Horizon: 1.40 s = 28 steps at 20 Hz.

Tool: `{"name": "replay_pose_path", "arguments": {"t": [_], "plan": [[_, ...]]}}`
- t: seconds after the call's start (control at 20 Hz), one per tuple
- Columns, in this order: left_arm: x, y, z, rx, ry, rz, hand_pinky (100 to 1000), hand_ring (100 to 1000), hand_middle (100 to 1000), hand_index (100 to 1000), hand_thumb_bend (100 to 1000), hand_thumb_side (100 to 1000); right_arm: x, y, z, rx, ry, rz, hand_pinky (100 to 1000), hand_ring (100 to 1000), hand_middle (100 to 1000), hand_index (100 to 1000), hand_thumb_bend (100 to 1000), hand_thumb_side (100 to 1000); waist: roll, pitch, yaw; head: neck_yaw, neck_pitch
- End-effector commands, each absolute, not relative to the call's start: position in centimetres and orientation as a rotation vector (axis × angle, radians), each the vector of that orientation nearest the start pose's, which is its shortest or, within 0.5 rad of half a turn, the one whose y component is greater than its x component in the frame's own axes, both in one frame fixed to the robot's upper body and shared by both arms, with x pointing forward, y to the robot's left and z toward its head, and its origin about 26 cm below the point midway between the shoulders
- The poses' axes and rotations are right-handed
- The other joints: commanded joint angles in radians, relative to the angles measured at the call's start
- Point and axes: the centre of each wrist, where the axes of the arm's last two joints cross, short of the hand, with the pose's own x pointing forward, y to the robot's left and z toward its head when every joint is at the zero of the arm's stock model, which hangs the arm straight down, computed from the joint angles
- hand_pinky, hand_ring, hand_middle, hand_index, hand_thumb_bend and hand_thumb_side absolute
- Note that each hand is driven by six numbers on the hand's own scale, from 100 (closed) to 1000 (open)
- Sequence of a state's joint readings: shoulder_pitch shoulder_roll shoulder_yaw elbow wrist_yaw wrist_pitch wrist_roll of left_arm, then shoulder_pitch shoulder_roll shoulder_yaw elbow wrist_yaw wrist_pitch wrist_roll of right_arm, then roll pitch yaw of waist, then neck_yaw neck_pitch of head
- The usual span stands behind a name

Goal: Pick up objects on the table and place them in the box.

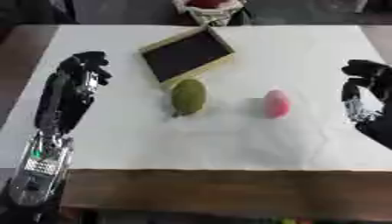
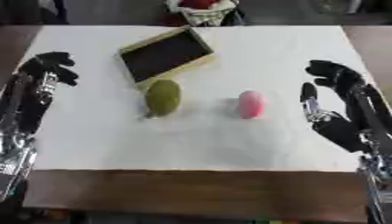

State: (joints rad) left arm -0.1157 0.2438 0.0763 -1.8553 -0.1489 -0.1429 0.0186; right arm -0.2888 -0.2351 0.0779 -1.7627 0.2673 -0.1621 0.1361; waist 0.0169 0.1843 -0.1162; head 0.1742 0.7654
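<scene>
A green oval fruit-like object (image 1: 188, 96) lies on the white tablecloth (image 1: 214, 140), touching the near corner of a shallow box (image 1: 186, 53) with a dark inside and a pale yellow rim. A pink egg-shaped object (image 1: 276, 103) lies to its right. My left hand (image 1: 82, 70) hovers at the table's left side, fingers curled with nothing in them. My right hand (image 2: 330, 83) is at the right side, fingers bent and thumb apart, holding nothing. Both hands are well clear of the objects.
A basket (image 1: 208, 9) with something red in it stands just past the far edge of the table. The wooden front edge (image 1: 222, 188) of the table runs along the bottom.
</scene>
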Motion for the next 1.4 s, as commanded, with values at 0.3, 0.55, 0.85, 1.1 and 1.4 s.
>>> {"name": "replay_pose_path", "arguments": {"t": [0.3,0.55,0.85,1.1,1.4], "plan": [[29.2,29.6,11.8,0.367,-2.108,-0.313,549,565,610,745,100,719,33.8,-24.2,15.7,-0.274,-2.153,0.858,852,847,759,851,100,405,-0.001,-0.014,0.001,0.002,0.005],[29.2,29.6,11.7,0.365,-2.104,-0.319,549,566,610,744,100,720,35.1,-24.4,17.8,-0.319,-2.133,1.049,858,853,765,861,100,265,-0.006,-0.016,0.006,-0.001,0.005],[29.2,29.6,11.6,0.361,-2.1,-0.33,549,566,610,744,100,720,37.2,-24.1,19.9,-0.329,-2.063,1.29,864,854,781,870,100,253,-0.011,-0.019,0.013,-0.012,0.005],[29.2,29.6,11.5,0.356,-2.096,-0.337,549,566,611,744,100,720,39.0,-23.7,20.5,-0.322,-1.993,1.419,867,855,792,874,100,304,-0.011,-0.02,0.018,-0.017,0.005],[29.2,29.5,11.4,0.348,-2.095,-0.343,550,566,611,744,100,721,40.7,-22.6,20.0,-0.283,-1.895,1.551,875,865,810,878,100,412,-0.014,-0.021,0.024,-0.022,0.005]]}}
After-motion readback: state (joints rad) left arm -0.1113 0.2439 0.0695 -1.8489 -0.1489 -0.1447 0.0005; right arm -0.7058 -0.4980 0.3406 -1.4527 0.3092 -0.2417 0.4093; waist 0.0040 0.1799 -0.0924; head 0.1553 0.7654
